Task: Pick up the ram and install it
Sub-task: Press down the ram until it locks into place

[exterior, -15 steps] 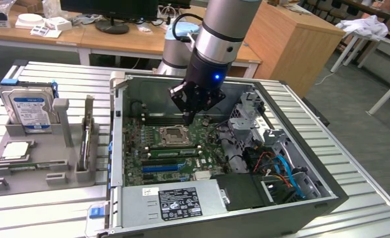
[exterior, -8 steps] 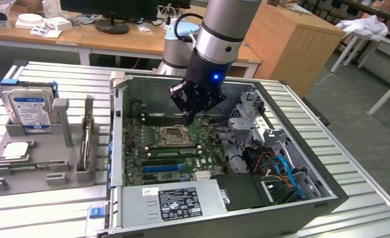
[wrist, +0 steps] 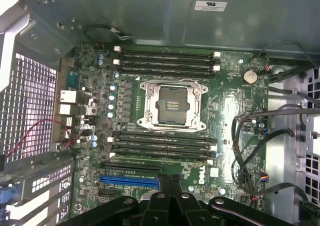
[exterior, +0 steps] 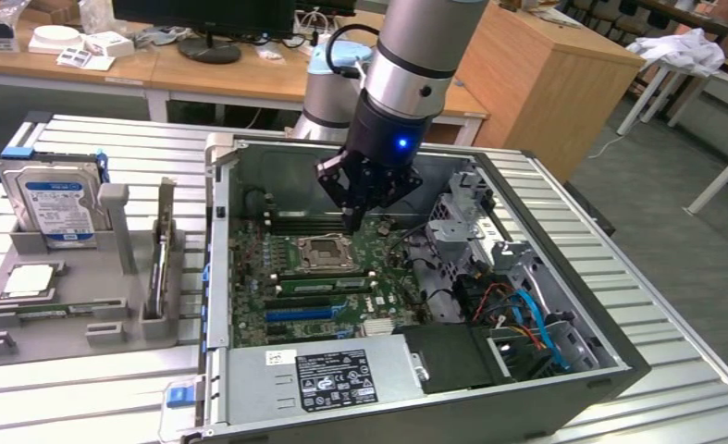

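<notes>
gripper [exterior: 355, 220]: I see it closed, nothing held, hovering over the motherboard [exterior: 292, 289] inside the open PC case [exterior: 610, 356], centre frame.
ram [exterior: 163, 248]: I see it upright in the grey holder [exterior: 61, 319], left of frame, beside the hard drive [exterior: 50, 202].

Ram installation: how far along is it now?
Done: gripper is inside the open computer case. In hand: it is shut, low over the motherboard near the memory slots; it grips no ram. Left: one ram stick is seated, another is still in the holder.
</notes>
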`<state>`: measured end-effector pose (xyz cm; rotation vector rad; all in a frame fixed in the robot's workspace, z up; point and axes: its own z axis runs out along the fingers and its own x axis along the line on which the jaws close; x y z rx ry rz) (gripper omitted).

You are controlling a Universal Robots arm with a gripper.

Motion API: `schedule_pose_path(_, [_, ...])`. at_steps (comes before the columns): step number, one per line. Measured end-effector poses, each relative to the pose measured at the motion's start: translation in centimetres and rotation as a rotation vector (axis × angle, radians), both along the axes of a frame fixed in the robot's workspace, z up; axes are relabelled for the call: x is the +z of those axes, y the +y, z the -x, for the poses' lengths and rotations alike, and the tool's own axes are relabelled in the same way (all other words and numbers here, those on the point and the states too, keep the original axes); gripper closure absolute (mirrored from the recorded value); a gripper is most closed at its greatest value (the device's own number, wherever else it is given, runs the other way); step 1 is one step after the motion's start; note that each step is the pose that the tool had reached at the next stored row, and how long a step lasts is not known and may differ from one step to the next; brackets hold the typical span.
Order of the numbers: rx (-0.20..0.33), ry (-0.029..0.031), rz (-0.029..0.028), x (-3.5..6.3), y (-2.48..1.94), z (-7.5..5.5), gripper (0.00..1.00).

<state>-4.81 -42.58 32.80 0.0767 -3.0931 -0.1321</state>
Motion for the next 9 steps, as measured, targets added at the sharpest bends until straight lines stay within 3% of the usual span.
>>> schedule_pose_path(5, [0.0, 0.0022, 0.0065, 0.21, 0.0, 0.0, 0.89])
schedule_pose_path(9, [0.0, 0.0028, 0.007, 0.23, 0.0, -0.01, 0.89])
